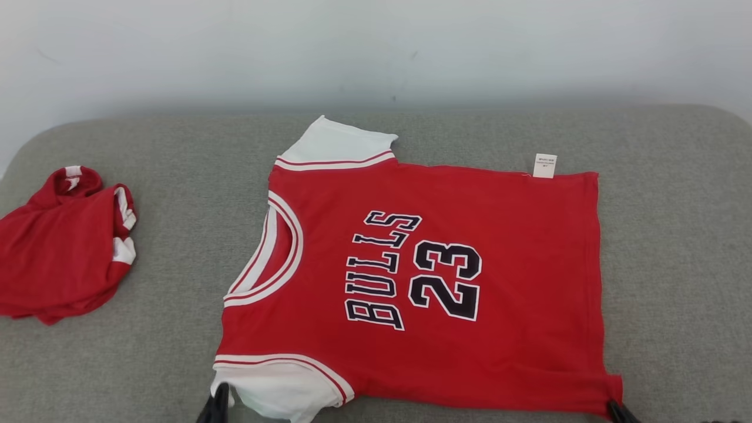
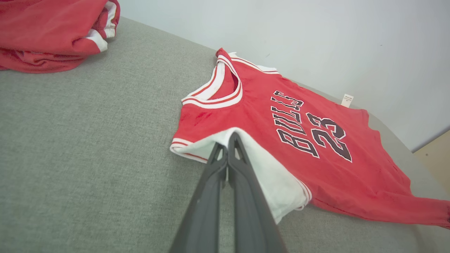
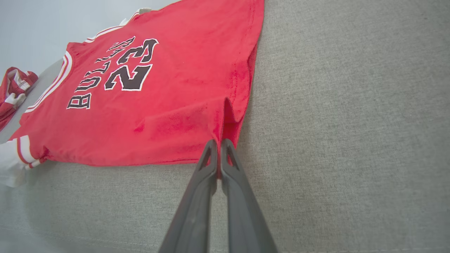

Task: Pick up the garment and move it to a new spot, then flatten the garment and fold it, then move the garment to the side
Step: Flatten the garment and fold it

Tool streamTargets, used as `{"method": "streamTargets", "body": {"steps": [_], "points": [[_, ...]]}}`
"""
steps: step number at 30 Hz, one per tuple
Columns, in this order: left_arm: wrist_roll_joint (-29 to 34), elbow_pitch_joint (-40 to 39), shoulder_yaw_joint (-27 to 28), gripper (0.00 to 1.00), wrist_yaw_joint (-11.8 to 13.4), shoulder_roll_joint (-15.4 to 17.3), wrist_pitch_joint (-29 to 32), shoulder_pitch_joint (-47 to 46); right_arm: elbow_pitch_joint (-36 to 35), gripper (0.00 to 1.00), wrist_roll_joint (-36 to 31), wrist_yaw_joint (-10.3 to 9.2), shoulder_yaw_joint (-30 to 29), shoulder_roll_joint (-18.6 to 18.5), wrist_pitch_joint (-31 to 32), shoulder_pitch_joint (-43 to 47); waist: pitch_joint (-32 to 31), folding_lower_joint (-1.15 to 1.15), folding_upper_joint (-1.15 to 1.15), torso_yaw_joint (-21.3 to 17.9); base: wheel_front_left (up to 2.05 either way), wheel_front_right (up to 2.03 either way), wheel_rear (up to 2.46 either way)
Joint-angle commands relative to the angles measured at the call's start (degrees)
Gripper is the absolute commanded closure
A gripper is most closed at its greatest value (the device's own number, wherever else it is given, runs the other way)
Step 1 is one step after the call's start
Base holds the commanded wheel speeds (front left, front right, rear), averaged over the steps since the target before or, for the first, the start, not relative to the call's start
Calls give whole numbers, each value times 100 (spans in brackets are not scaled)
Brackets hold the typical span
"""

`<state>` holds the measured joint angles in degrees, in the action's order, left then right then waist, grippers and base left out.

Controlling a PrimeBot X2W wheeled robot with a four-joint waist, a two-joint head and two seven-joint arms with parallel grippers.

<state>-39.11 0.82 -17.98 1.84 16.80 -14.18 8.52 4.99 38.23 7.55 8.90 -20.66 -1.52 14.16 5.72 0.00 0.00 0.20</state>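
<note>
- At 7 o'clock in your head view, nearest you, the left gripper [image 1: 218, 405] [image 2: 227, 140] has its fingers pressed together, pinching the edge of the near sleeve [image 1: 276, 388] [image 2: 274, 175], which is white.
- At 5 o'clock, just as near, your right gripper [image 1: 617, 409] [image 3: 218, 144] is also clamped, pinching the hem corner [image 1: 611, 388] [image 3: 232, 116]. In the right wrist view the red cloth puckers into a small ridge at its tips.
- Between the two grips and beyond them, the jersey [image 1: 499, 264] [image 2: 253, 116] [image 3: 168, 119] lies spread front up around the middle of the grey cushion [image 1: 675, 264]. Its collar [image 1: 276, 258] is toward 9 o'clock and its hem toward 3 o'clock.
- On its chest you can read the print [image 1: 411, 270], "BULLS 23", in black letters edged white, running from 6 toward 12 o'clock.
- At 9 o'clock, well apart from the jersey, a red pile [image 1: 59, 252] [image 2: 45, 31] with white trim sits bunched on the cushion.
- At 11 o'clock on the jersey, the far sleeve [image 1: 335, 141], also white, lies flat.
- At 1 o'clock, a small white tag [image 1: 544, 165] sticks out from the far side seam.
- At 12 o'clock, behind the cushion, a pale wall [image 1: 376, 53] rises.
</note>
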Motion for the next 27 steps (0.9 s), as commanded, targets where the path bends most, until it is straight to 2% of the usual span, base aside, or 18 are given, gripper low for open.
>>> {"method": "streamTargets", "body": {"steps": [1, 5, 13, 18, 27], "points": [[64, -47, 18, 100, -45, 98, 42, -245, -77, 100, -36, -13, 11, 21, -41, -185, 63, 0, 0, -110, 0, 0, 0], [156, -112, 5, 100, -122, 247, 169, -563, -136, 100, 75, -13, 100, -17, -36, -440, 144, 0, 0, -238, 0, 0, 0], [256, 173, -44, 100, -443, 570, 737, -1960, 56, 100, 402, -13, 283, -57, 79, -1308, 448, 0, 0, -522, 0, 0, 0], [301, 615, -127, 100, -578, 622, 972, -2713, 366, 100, 496, -13, 429, -47, 1, -1915, 663, 0, 0, -729, 0, 0, 0], [429, 1879, -315, 100, -763, 577, 926, -3729, 1148, 100, 646, -13, 774, 31, -318, -2764, 943, 0, 0, -897, 0, 0, 0]]}}
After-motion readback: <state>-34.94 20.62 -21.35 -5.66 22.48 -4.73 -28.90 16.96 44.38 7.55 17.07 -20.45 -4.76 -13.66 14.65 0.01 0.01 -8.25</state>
